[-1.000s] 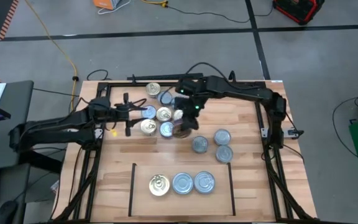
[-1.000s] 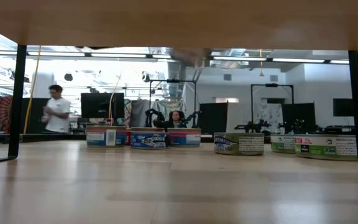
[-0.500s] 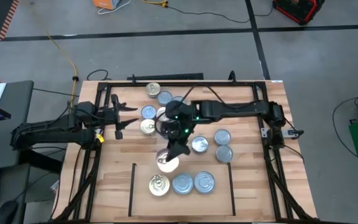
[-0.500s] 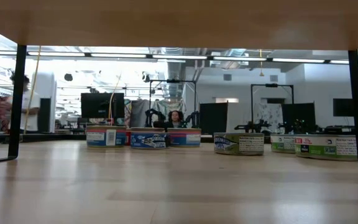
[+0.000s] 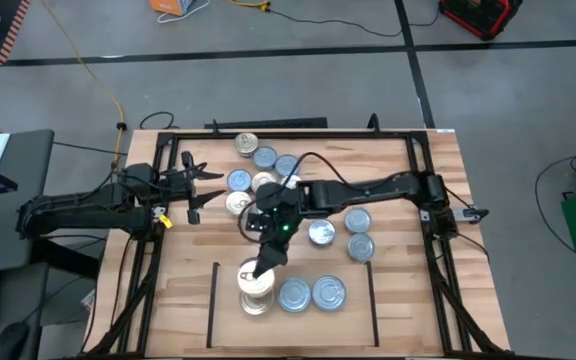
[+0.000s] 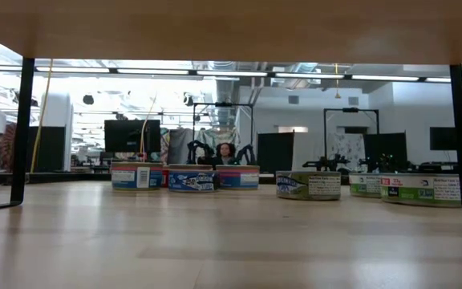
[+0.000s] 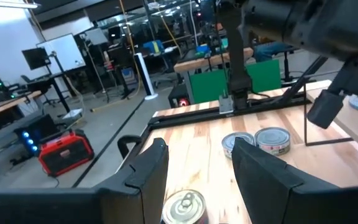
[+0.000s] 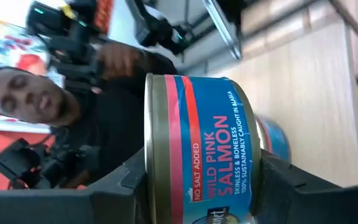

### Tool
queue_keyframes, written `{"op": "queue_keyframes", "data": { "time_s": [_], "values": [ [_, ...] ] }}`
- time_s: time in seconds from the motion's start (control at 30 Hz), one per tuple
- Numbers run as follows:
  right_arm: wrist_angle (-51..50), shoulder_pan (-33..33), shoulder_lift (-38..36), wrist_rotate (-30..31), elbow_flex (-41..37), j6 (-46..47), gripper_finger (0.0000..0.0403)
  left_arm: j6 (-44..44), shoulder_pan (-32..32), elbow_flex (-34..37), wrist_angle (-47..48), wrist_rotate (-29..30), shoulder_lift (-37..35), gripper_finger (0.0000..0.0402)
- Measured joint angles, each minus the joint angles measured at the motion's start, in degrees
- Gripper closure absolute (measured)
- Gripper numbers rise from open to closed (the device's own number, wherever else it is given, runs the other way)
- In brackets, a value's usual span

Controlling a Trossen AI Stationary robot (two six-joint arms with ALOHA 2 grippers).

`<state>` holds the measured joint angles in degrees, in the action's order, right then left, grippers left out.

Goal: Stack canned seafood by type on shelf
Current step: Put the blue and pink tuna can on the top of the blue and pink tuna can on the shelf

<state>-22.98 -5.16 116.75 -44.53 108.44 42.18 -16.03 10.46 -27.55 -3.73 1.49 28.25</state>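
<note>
We judge the step in hand to be a placing: the right gripper (image 5: 260,270) hangs over the 9 o'clock end of the shelf (image 5: 358,315), the patch of pale wood planks edged by thin black lines at the bench's 6 o'clock side, and its jaws are clamped on a small flat round gold-topped tin (image 8: 197,149) whose blue-and-red label reads wild pink salmon. In the high view that tin sits directly above the gold-topped tin (image 5: 252,302) already on the shelf, beside 2 silver-topped tins (image 5: 311,293); we cannot tell whether the 2 gold tins touch yet. The next move, as we see it, calls for lowering squarely onto that tin, then parting the jaws without nudging the stack. The left gripper (image 5: 194,187) waits at 10 o'clock, jaws apart and holding nothing, near the loose cluster of tins (image 5: 260,168) at 12 o'clock.
</note>
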Motion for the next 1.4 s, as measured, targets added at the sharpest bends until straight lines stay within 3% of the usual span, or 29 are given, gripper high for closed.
{"op": "queue_keyframes", "data": {
  "time_s": [0.53, 0.8, 1.4],
  "values": [
    [2.9, -4.1, 3.7, 0.8, -0.1, -1.0, 0.0187, -0.9, 0.0, 0.0, -0.2, -0.1, 0.0, 0.0233],
    [2.9, -3.0, 5.1, -2.1, 0.0, 2.4, 0.0188, -1.0, 0.0, 0.0, 0.1, -0.4, 0.0, 0.0233],
    [5.2, -2.9, 5.5, -3.4, -0.1, 8.1, 0.0118, -1.7, 0.0, 0.0, 0.3, -1.2, -0.2, 0.0233]
  ]
}}
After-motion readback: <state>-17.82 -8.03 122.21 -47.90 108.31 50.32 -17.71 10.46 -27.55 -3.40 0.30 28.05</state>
